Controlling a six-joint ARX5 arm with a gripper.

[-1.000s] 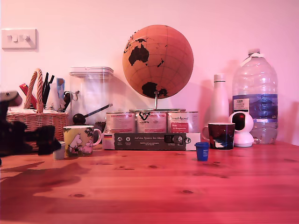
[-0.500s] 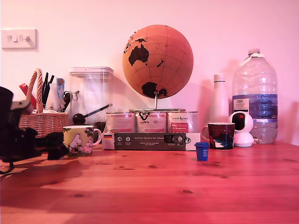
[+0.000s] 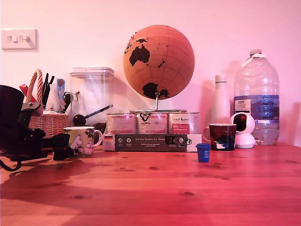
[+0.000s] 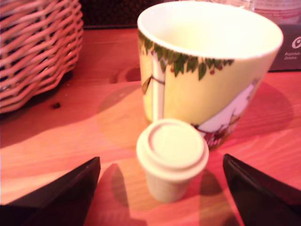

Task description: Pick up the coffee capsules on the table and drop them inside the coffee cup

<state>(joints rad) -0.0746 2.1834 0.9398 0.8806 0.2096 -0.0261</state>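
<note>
The whitish-grey capsule (image 4: 171, 157) stands upright on the wood, right in front of the pale yellow-green coffee cup (image 4: 207, 70). It sits between my two dark fingers (image 4: 61, 193), which are spread wide and clear of it on both sides. My gripper (image 4: 161, 162) is open. In the exterior view my gripper (image 3: 61, 147) is low on the table at the left, just left of the coffee cup (image 3: 83, 140), and it hides the whitish capsule. The blue capsule (image 3: 203, 152) stands alone further right.
A wicker basket (image 3: 47, 123) stands close behind my arm. Behind the cup are a clear canister (image 3: 92, 99), a dark flat box (image 3: 150, 142), several tins and a globe (image 3: 159, 62). A dark mug (image 3: 222, 136), a white camera, a white bottle and a water bottle (image 3: 257, 99) stand at the right.
My arm has moved toward the exterior view's right and come down beside the cup. Its fingers now hide the whitish capsule that showed a second ago.
</note>
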